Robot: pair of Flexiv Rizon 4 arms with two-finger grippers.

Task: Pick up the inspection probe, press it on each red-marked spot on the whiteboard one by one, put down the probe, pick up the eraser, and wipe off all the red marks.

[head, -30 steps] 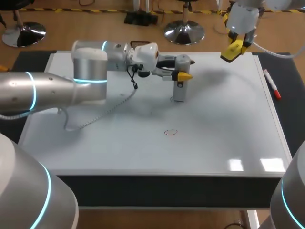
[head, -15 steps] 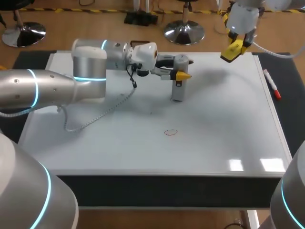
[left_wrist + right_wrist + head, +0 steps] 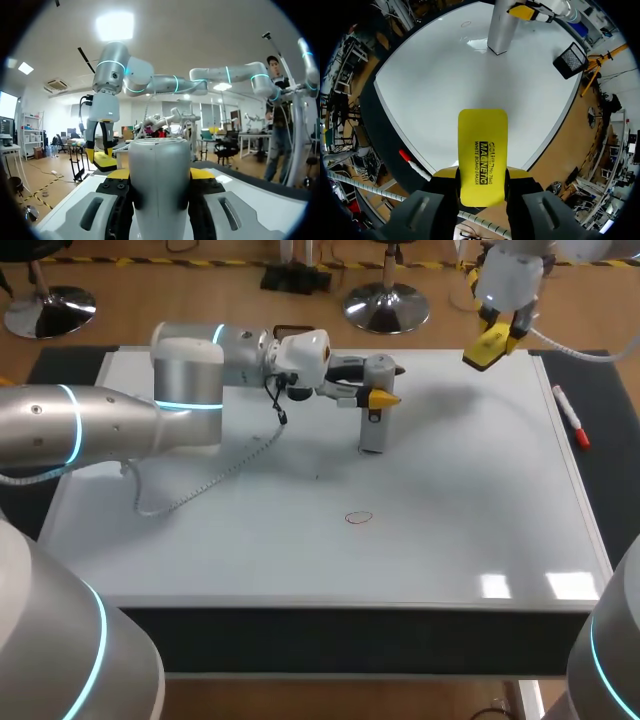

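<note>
Left end effector (image 3: 379, 391) clamped on upright grey probe (image 3: 374, 430), base on whiteboard (image 3: 480, 500); red circle (image 3: 358, 518) at its 6 o'clock. Right end effector (image 3: 482, 192) grips yellow eraser (image 3: 482, 150) with black print on its face.

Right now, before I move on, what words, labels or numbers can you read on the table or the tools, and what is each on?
"MAGNETIC": black print on the yellow eraser between the right fingers.
"WHITE BOARD ERASER": smaller line beside it, on the same face.
Third line on the eraser: too small to read.
Marker: any print too small to read.
Probe and whiteboard: no text, only a red oval.
</note>
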